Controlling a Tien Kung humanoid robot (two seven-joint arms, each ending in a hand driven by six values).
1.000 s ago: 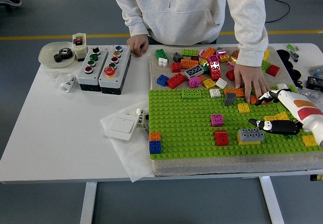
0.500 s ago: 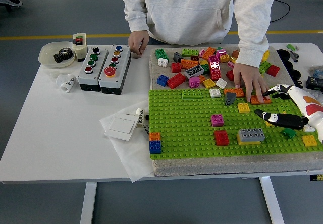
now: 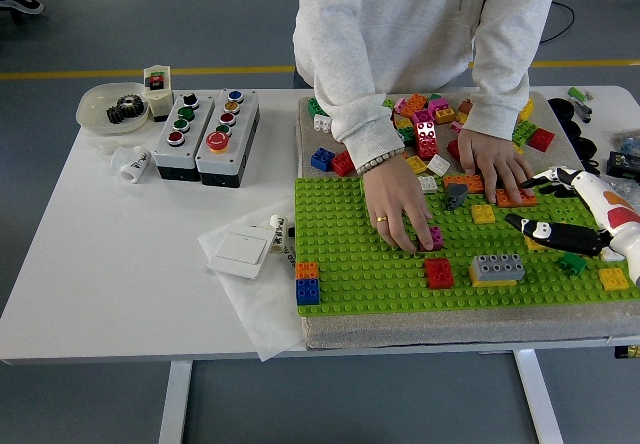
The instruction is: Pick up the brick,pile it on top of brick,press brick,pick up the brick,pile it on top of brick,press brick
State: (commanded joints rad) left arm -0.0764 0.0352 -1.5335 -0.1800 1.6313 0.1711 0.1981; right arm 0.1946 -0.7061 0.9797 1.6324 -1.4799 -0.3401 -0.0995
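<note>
Person's second hand [image 3: 398,207] now brought down onto the magenta brick [image 3: 434,237], well left of the right hand [image 3: 560,234], whose fingers are kept extended, nothing held, position unchanged

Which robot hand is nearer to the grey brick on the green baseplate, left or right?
Right. The right hand reaches in from the picture's right edge, its dark fingers open just up and to the right of the grey brick without touching it. The left hand is out of view.

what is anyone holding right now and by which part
The person's hand grips the pink brick by its sides. The right hand holds nothing.
</note>
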